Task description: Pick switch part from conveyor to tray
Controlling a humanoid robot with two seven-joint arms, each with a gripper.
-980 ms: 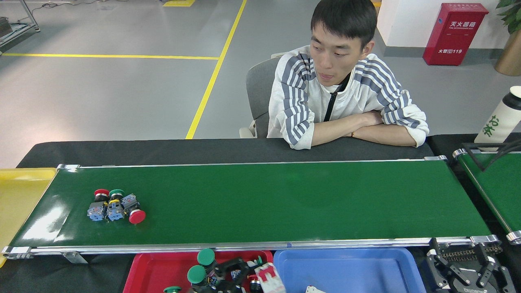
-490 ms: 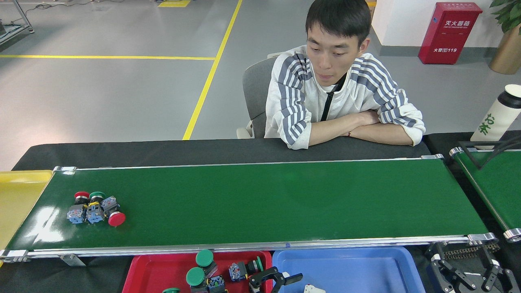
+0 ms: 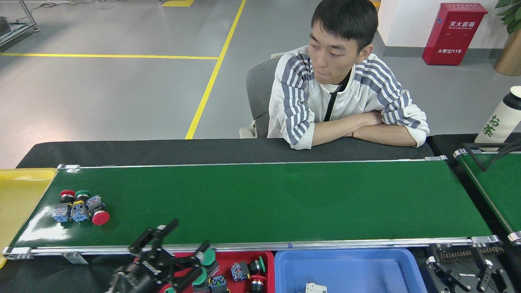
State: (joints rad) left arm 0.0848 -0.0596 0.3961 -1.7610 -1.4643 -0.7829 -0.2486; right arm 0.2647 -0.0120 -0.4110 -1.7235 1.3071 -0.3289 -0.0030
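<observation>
From the head view, the right gripper [image 3: 468,270] is cut off at the frame's bottom (aperture unreadable). The left gripper [image 3: 185,238] is spread wide and empty over the red tray [image 3: 266,260]. Three switch parts [image 3: 79,206] cluster at the conveyor [image 3: 264,199]'s left end; a person [image 3: 346,101] leans behind.

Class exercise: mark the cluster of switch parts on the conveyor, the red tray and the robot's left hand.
cluster of switch parts [image 3: 79,207]: head view, on the middle part's body.
red tray [image 3: 266,257]: head view, on its far right rim.
left hand [image 3: 185,235]: head view, midway between its open fingertips.
</observation>
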